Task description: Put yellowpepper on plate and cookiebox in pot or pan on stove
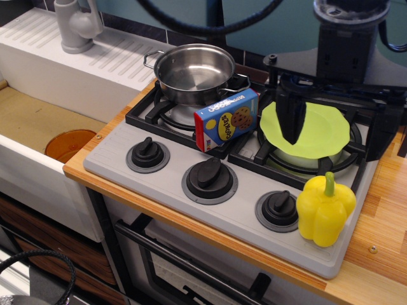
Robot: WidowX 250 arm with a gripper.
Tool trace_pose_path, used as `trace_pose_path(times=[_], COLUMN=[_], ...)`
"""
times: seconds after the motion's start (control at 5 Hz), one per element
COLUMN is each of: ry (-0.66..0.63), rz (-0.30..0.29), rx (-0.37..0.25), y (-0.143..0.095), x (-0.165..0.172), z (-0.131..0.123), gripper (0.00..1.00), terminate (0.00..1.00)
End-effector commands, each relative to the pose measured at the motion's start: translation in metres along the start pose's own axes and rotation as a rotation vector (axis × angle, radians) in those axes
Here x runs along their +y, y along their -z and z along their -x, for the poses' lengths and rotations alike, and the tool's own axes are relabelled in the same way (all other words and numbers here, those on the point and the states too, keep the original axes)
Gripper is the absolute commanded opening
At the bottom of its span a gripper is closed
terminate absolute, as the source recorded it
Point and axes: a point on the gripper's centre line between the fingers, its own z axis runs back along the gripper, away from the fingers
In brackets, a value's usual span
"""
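The yellowpepper stands upright on the front right corner of the grey stove, beside the right knob. The lime-green plate lies on the right burner grate. The blue cookiebox stands on its long edge between the two burners, leaning toward the steel pot, which sits empty on the back left burner. My black gripper hangs just above the plate with its fingers spread wide and nothing between them. The right finger is partly cut off at the frame edge.
An orange bowl lies in the sink at the left. A grey faucet stands on the white drainboard behind it. A wooden counter runs along the stove's right side. Three black knobs line the stove front.
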Motion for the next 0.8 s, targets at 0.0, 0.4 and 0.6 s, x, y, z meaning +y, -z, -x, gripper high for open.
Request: trace_pose_path(times=[0.0,0.4,0.6], ry=[0.000,-0.015,-0.011], rz=[0.000,0.024,0.031], rx=[0.000,-0.036,-0.064], y=[0.000,0.023,0.038], x=[0.000,-0.006,-0.007], z=[0.000,0.000,-0.002], gripper=[1.00,1.00,1.00], terminate=[0.00,0.00,0.00])
